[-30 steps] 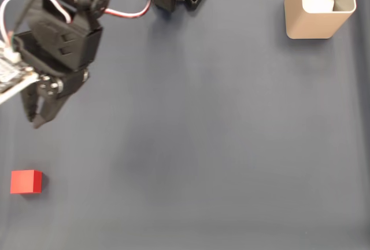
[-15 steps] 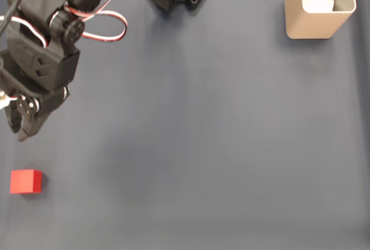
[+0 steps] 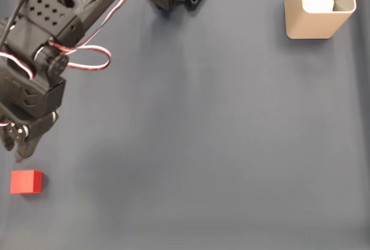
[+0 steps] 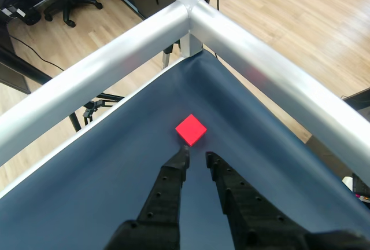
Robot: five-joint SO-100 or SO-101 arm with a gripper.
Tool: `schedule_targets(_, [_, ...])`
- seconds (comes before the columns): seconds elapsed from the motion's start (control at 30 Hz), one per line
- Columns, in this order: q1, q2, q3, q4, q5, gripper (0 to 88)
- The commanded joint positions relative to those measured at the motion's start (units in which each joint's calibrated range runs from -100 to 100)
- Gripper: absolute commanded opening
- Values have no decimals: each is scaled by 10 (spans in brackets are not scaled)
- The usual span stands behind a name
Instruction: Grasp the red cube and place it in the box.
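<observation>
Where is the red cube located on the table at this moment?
In the fixed view the red cube lies on the dark mat near the lower left edge, just below the gripper and far from the beige box at the upper right.

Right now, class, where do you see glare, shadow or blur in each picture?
Fixed view: even, soft light on the dark mat, faint shadow beside the small red cube. Wrist view: bright glare along the silver metal rail; the black gripper and the cube look sharp.
</observation>
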Motion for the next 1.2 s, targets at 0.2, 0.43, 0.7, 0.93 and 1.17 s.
schedule_targets(0.2, [18,69,-125,20,5,176])
schedule_targets(0.43, [28,116,-174,38,13,293])
schedule_targets(0.7, [33,159,-216,59,26,361])
schedule_targets(0.93, [37,201,-246,60,39,373])
schedule_targets(1.17, [37,237,-258,22,47,388])
